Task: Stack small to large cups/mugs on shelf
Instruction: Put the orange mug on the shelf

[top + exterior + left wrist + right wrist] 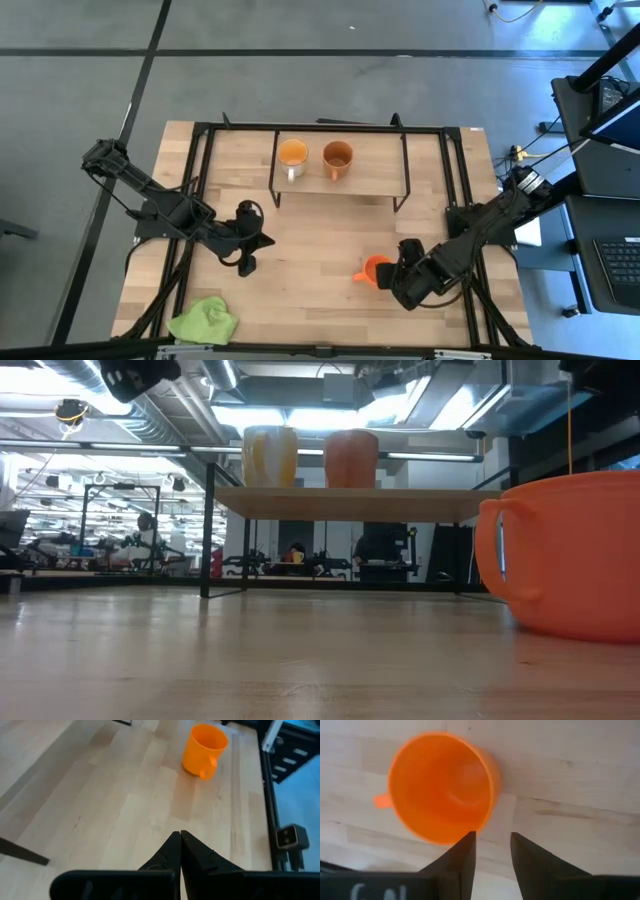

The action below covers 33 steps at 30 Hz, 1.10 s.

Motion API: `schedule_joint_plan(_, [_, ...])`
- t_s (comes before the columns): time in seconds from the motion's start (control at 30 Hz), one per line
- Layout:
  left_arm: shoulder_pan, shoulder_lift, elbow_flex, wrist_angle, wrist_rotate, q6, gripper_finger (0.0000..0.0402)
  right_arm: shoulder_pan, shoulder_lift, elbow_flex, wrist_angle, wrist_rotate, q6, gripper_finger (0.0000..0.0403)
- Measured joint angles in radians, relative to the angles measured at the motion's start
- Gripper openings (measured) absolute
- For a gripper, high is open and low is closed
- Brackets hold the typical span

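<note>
The right gripper (392,283) sits in the lower right of the high view, its two dark fingers (465,855) parted by a narrow gap and holding nothing. Its tips are just beside the rim of the bright orange handled plastic mug (374,270), one finger at the edge of the rim; actual contact cannot be told. That mug stands upright on the large light-wood tabletop (310,250), in front of the shelf and well apart from it, its handle pointing to the frame's left.

The left gripper (249,262) waits left of centre in the high view, above the tabletop, its fingers (172,852) pressed together on nothing.

On the low rectangular light-wood shelf on thin black metal legs (375,178), in the upper middle of the frame, stand the white mug with a yellow-orange inside (292,156) and the brown mug (338,158), side by side, near but not touching.

A crumpled lime-green cloth (204,321) lies at the lower left.
</note>
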State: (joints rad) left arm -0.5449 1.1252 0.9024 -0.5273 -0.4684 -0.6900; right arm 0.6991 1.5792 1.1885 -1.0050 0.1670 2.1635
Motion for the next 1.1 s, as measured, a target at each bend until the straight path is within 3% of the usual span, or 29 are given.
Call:
schedule_joint_plan(0.3, [0.026,0.000,0.000,0.000,0.070,0.115,0.0000,-0.024,0.083,0.000,0.035,0.034,0.051,0.0123])
schedule_joint_plan(0.57, [0.026,-0.004,0.000,-0.021,0.094,0.146,0.0000,-0.027,0.142,0.000,0.069,-0.014,0.050,0.0119])
schedule_joint_plan(0.9, [0.047,-0.015,0.000,-0.027,0.094,0.145,0.0000,-0.028,0.145,0.000,0.036,-0.003,0.036,0.0017])
schedule_joint_plan(1.1, [0.048,-0.015,0.000,-0.026,0.094,0.123,0.0000,-0.030,0.144,0.000,-0.032,0.002,0.031,0.0019])
